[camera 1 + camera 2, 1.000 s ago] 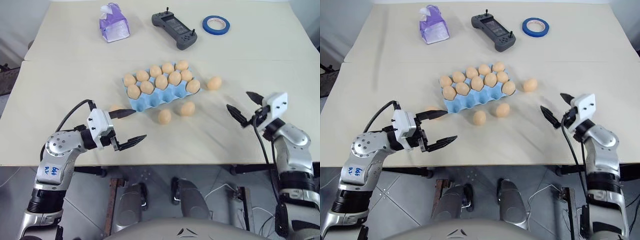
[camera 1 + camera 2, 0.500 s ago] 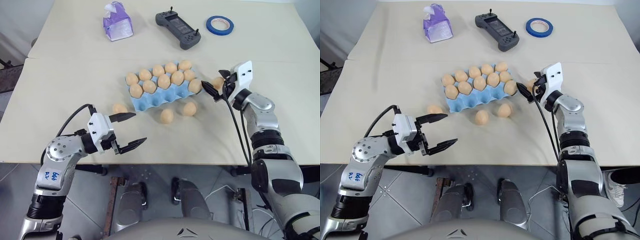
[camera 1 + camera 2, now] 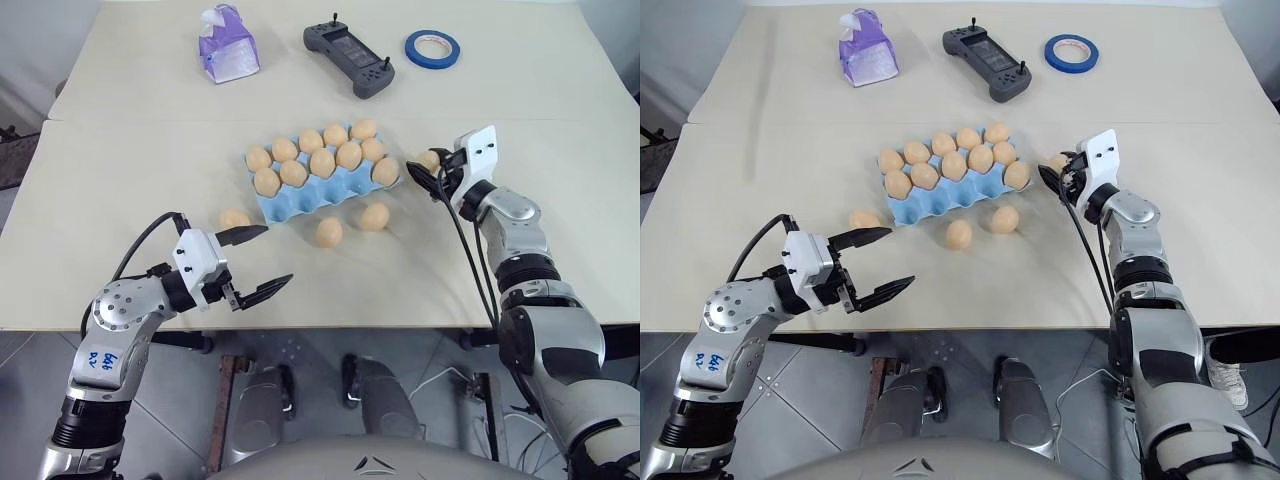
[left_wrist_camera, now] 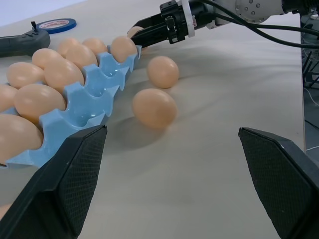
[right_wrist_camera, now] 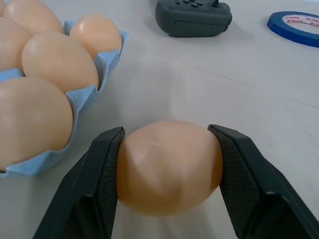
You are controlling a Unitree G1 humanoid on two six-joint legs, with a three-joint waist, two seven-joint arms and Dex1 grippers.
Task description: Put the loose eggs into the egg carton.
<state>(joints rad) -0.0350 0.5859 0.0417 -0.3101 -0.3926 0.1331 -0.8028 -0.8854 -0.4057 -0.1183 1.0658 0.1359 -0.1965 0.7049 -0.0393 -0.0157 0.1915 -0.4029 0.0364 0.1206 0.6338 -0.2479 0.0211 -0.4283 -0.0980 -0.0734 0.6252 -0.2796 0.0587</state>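
Observation:
The light-blue egg carton (image 3: 322, 192) lies mid-table with several tan eggs in its back cups and bare cups along its near row. My right gripper (image 3: 424, 170) is shut on a loose egg (image 5: 169, 168) just off the carton's right end; both fingers (image 5: 97, 169) press its sides. Two more loose eggs (image 3: 328, 232) (image 3: 375, 216) lie in front of the carton, and another egg (image 3: 235, 218) sits by its left corner. Near the table's front edge, my left gripper (image 3: 262, 262) is open and holds nothing, a short way from that left egg.
At the back of the table stand a purple tissue pack (image 3: 228, 45), a black handheld controller (image 3: 348, 58) and a blue tape ring (image 3: 432, 47). The table's front edge (image 3: 380, 326) runs just under my left gripper.
My right gripper has swung in from the front right to the egg beside the carton's right end and shut on it. The left gripper has stayed where it was, open.

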